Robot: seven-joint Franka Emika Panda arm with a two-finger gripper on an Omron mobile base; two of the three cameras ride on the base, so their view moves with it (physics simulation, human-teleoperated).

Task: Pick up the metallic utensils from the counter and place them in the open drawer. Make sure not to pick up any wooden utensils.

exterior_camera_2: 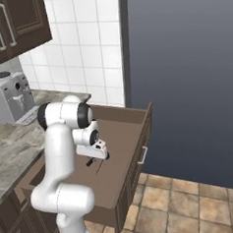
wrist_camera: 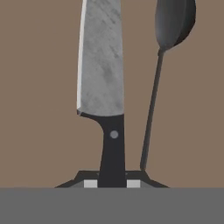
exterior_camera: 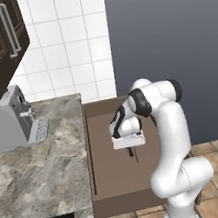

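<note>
Knife [wrist_camera: 103, 65] handle in near-closed tool [wrist_camera: 112, 183], prob. gripped.

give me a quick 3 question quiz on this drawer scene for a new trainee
1. True or false: the drawer is open.
2. Which utensil has its handle between the gripper fingertips? A) knife B) spoon C) wooden spoon
3. Fill in: beside the knife, on the drawer floor, lies a dark metal ____.

Key:
1. True; it stands pulled out under the gripper.
2. A; the black handle runs down between the tips.
3. spoon
</note>
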